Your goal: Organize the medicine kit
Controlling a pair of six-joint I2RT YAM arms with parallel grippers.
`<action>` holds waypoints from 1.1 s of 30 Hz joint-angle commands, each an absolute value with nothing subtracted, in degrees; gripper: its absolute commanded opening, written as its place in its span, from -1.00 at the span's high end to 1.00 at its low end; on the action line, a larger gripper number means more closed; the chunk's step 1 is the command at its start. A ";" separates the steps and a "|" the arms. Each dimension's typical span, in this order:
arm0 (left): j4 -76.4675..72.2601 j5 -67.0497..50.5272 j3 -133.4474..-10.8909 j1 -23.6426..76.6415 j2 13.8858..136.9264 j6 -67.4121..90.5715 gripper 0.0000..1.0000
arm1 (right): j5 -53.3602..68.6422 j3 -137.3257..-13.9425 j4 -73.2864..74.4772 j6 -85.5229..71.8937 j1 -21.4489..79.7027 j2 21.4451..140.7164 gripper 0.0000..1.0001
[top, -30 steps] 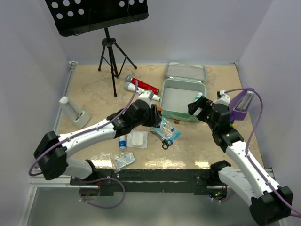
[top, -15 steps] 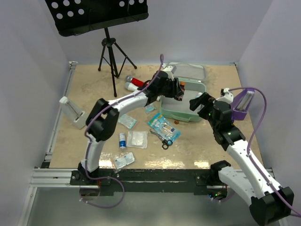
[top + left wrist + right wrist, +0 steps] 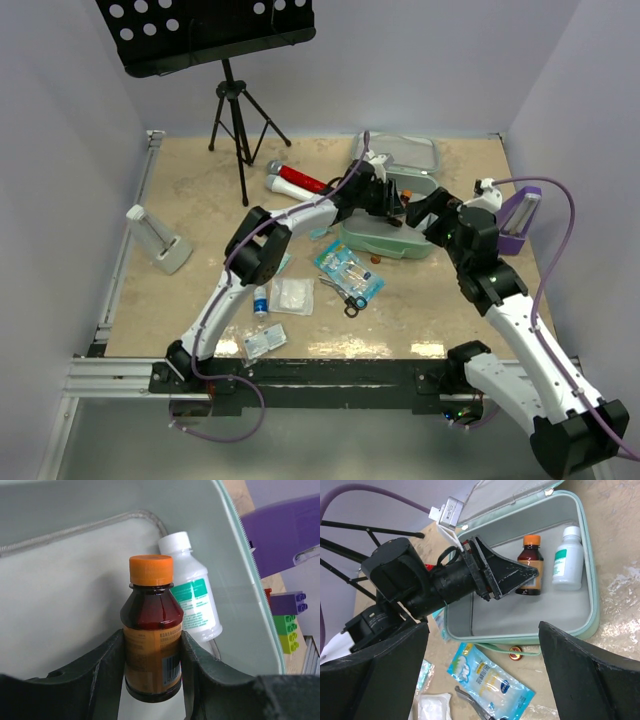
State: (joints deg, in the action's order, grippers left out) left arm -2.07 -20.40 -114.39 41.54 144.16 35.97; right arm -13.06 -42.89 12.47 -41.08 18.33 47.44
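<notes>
The medicine kit (image 3: 385,244) is a mint-green box lying open, its lid (image 3: 395,150) flat behind it. My left gripper (image 3: 392,195) reaches into the box and is shut on a brown syrup bottle with an orange cap (image 3: 151,630), a finger against each side. A white bottle with a green label (image 3: 193,597) lies in the box beside it. In the right wrist view the kit's rim (image 3: 520,642), brown bottle (image 3: 530,565), white bottle (image 3: 567,557) and left gripper (image 3: 505,577) all show. My right gripper (image 3: 425,212) is open and empty, just right of the box.
On the table in front of the kit lie a blue packet (image 3: 350,272), dark scissors (image 3: 340,293), a gauze pad (image 3: 292,296), a small vial (image 3: 261,300) and a small packet (image 3: 264,340). A red tube (image 3: 305,182) lies left of the kit. A purple stand (image 3: 520,215) is at right, a black tripod (image 3: 235,110) behind.
My left arm has swung from the middle of the table up and right into the open kit. My right gripper has risen slightly.
</notes>
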 commanded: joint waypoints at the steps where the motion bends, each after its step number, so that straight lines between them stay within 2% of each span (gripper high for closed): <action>1: -6.85 -23.73 -119.88 41.31 147.03 39.10 0.37 | -15.64 -46.05 12.83 -39.73 18.28 46.14 -0.93; 9: -10.37 -25.92 -124.10 41.13 151.26 44.73 0.28 | -15.56 -45.97 12.57 -38.94 18.28 46.93 -0.94; 13: -11.25 -27.24 -123.14 41.22 151.79 47.02 -0.03 | -15.73 -45.79 12.22 -38.58 18.28 47.46 -0.95; 21: -12.04 -26.98 -116.90 40.52 147.49 47.02 -0.44 | -15.21 -45.44 11.08 -38.32 18.28 48.34 -0.95; 27: -12.66 -27.16 -110.14 39.20 141.52 45.97 -0.52 | -15.91 -45.09 11.07 -38.23 18.28 47.90 -0.95; 33: -12.83 -24.79 -98.02 37.36 126.41 42.37 -0.57 | -17.05 -44.30 11.07 -38.23 18.28 47.20 -0.96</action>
